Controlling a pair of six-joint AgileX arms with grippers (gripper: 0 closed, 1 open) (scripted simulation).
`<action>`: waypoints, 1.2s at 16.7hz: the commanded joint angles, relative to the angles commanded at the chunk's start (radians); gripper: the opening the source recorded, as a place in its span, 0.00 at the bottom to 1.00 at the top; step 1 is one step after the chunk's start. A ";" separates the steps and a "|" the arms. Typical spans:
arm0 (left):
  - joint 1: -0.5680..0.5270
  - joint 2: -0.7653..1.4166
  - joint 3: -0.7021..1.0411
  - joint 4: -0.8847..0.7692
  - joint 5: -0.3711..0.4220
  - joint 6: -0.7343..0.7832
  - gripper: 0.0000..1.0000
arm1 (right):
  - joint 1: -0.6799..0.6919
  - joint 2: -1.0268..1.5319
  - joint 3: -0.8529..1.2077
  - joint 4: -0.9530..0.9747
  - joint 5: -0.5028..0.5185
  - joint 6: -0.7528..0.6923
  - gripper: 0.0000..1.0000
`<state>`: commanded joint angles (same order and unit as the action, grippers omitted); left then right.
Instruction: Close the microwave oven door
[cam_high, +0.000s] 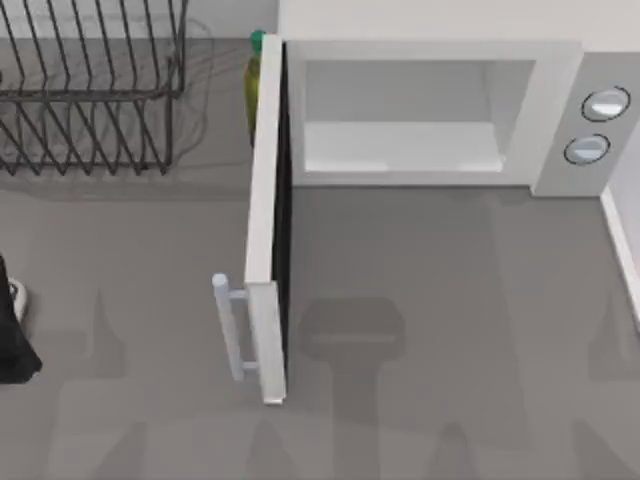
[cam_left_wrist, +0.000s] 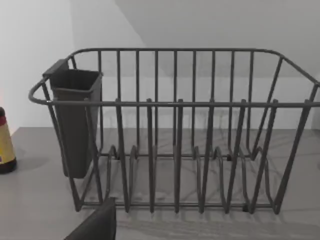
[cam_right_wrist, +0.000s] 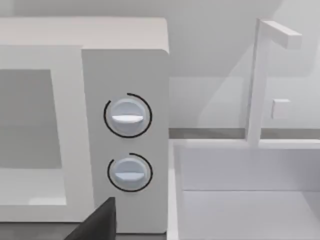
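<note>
Top view: my left arm (cam_high: 14, 335) sits at the table's (cam_high: 420, 330) 9 o'clock edge. The door (cam_high: 265, 230) stands wide open, edge-on, reaching from the microwave (cam_high: 440, 110) toward 6 o'clock, with its handle (cam_high: 228, 325) on the 9 o'clock side. The microwave is at 12 o'clock, with its knobs (cam_high: 606, 104) toward 2. A rack (cam_high: 90, 90) is at 10 o'clock, with a bottle (cam_high: 255, 80) between it and the microwave. A dark edge of my left gripper (cam_left_wrist: 95, 226) faces the rack, and one of my right gripper (cam_right_wrist: 97, 222) faces the knobs. Open or closed, I cannot tell.

Grey table surface (cam_high: 420, 330) fills the lower frame; plain white wall (cam_left_wrist: 210, 25) behind; a white sink basin (cam_right_wrist: 250, 210) at right.
</note>
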<state>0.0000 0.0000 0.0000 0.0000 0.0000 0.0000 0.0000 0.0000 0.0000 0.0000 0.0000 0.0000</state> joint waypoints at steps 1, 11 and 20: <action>0.000 0.000 0.000 0.000 0.000 0.000 1.00 | 0.000 0.000 0.000 0.000 0.000 0.000 1.00; 0.000 0.000 0.000 0.000 0.000 0.000 0.25 | 0.000 0.000 0.000 0.000 0.000 0.000 1.00; 0.000 0.000 0.000 0.000 0.000 0.000 0.00 | 0.000 0.000 0.000 0.000 0.000 0.000 1.00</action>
<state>0.0000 0.0000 0.0000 0.0000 0.0000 0.0000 0.0000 0.0000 0.0000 0.0000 0.0000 0.0000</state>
